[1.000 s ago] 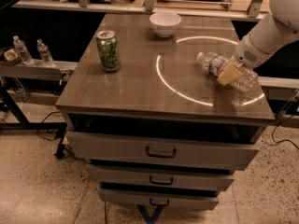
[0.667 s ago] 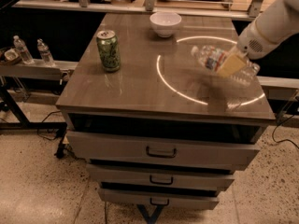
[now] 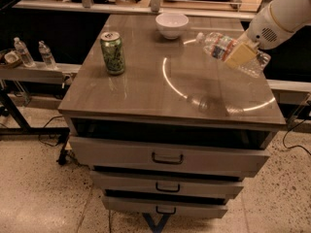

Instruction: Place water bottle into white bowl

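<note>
The water bottle [image 3: 221, 46] is a clear ribbed bottle with a white cap and a red-and-blue label band. It hangs nearly level above the right side of the tabletop, cap pointing left toward the white bowl [image 3: 171, 24]. My gripper [image 3: 240, 55] is shut on the water bottle's middle, its yellowish pads across the body. The white arm comes in from the upper right. The bowl stands upright at the far middle of the table, a short way left of the bottle's cap.
A green can [image 3: 112, 53] stands upright on the left of the wooden tabletop [image 3: 146, 86]. Two small clear bottles [image 3: 34, 52] stand on a side shelf at left. Drawers with handles [image 3: 167, 158] are below the table's front edge.
The gripper has lifted the water bottle off the tabletop and carried it up and left, toward the bowl. The bottle now hangs in the air.
</note>
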`<state>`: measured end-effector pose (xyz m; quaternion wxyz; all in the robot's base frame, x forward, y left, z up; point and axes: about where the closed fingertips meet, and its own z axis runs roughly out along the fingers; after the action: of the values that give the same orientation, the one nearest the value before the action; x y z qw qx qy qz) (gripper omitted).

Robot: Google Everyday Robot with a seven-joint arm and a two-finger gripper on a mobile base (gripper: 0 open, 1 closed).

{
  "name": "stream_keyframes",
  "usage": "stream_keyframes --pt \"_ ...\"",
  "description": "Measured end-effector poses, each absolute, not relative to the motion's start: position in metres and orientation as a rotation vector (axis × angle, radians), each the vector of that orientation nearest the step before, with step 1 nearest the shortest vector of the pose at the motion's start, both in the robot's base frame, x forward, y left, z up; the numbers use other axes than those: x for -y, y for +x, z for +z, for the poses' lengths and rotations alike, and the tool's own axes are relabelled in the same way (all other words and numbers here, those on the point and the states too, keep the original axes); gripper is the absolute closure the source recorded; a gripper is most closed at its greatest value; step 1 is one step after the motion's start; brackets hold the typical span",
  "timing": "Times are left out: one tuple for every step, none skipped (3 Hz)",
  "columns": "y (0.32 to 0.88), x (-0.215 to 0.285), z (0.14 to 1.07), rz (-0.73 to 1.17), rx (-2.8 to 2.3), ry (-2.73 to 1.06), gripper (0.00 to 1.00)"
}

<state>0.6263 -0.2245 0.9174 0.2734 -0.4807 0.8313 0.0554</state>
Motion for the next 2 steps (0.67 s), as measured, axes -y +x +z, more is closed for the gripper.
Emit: stream_keyframes --pt "0.639 0.217 0.917 0.140 -2.222 -1.293 1.00" --pt "0.681 0.199 0.924 0.130 -2.159 -1.274 1.00"
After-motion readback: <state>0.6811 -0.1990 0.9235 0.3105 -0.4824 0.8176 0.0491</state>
